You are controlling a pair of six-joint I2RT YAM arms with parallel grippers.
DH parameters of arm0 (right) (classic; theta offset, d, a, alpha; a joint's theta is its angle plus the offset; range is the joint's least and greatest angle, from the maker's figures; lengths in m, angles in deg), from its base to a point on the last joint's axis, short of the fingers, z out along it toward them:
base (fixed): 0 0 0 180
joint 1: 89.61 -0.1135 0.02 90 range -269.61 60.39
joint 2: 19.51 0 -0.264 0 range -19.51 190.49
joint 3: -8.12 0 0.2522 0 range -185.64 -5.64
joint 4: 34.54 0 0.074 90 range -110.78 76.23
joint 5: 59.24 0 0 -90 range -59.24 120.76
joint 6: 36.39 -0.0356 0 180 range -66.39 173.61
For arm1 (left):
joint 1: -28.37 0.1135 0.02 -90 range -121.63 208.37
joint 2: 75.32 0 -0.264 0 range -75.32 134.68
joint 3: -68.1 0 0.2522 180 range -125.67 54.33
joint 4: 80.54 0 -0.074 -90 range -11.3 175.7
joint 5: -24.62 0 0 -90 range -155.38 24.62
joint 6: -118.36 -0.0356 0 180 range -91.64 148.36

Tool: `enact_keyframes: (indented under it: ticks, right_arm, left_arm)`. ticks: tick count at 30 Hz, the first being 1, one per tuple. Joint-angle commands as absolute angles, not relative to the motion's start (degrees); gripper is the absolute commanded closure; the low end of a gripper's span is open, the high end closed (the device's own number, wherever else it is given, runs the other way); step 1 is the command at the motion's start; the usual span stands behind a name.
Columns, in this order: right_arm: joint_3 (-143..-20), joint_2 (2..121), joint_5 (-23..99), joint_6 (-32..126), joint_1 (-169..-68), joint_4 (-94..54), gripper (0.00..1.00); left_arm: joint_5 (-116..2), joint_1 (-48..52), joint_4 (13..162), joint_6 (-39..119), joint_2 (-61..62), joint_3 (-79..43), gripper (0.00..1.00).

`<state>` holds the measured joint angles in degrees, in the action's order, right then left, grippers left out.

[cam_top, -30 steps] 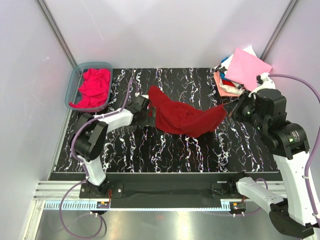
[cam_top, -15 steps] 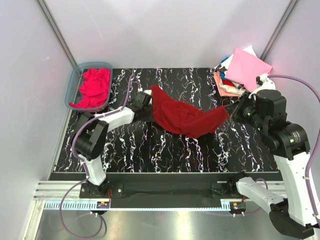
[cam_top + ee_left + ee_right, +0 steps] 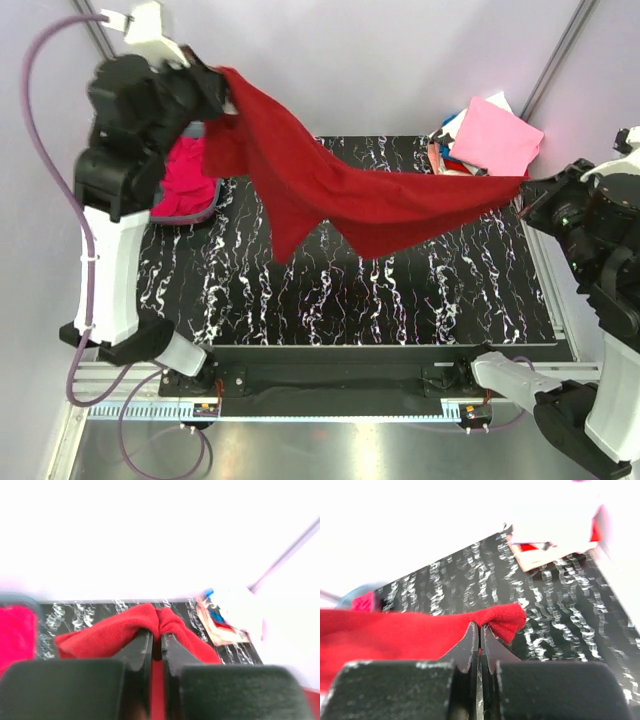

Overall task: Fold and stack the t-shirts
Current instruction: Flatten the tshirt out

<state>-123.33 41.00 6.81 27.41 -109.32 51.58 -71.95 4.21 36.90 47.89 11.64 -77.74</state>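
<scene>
The dark crimson t-shirt [image 3: 340, 195] hangs stretched in the air above the table, held between both grippers. My left gripper [image 3: 215, 85] is raised high at the back left and is shut on one bunched corner [image 3: 100, 632]; in the left wrist view its fingertips [image 3: 156, 632] pinch red cloth. At the right edge, my right gripper [image 3: 530, 190] is shut on the opposite corner, and cloth [image 3: 395, 635] spills past its tips [image 3: 480, 627]. A loose flap droops from the shirt's left part. A magenta-pink t-shirt [image 3: 185, 180] lies in the tub. Folded t-shirts [image 3: 490, 135] are stacked at the back right.
The translucent blue-grey tub [image 3: 205, 212] stands at the table's back left, partly hidden behind the left arm. The black marbled table [image 3: 400, 290] lies beneath the hanging shirt. Pale walls close in the back and both sides.
The left gripper has shut on the crimson shirt's left corner and risen steeply to the back left. The right gripper moved right. The shirt left the table and is now stretched out.
</scene>
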Motion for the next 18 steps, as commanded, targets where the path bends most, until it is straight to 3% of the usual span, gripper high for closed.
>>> enact_keyframes:
  ticks: [1, 2, 3, 5, 11, 18]
  right_arm:
    - [-120.97, 44.74, -0.88, 29.00, -109.21, 54.55, 1.00]
    - [-116.69, 45.00, -0.19, 28.91, -109.21, 53.42, 1.00]
    - [-114.64, 45.78, 0.86, 28.74, -109.21, 52.88, 1.00]
    - [-109.38, 47.37, 4.47, 28.74, -109.13, 52.79, 1.00]
    - [-97.77, 49.31, 13.52, 28.83, -109.21, 47.09, 1.00]
    - [-93.01, 48.96, 16.87, 28.21, -109.21, 44.71, 1.00]
  left_arm:
    - [-63.99, 10.52, 20.58, 45.85, 24.86, -80.14, 0.80]
    - [-59.27, 13.23, 19.96, 46.11, 28.27, -77.35, 0.58]
    - [-57.40, 14.21, 19.35, 46.29, 29.87, -75.67, 0.18]
    - [-57.11, 14.40, 17.85, 45.59, 32.25, -69.46, 0.02]
    - [-58.69, 10.80, 34.00, 48.12, 14.20, -36.95, 0.01]
    - [-65.29, 3.25, 34.81, 53.75, -3.49, -19.07, 0.01]
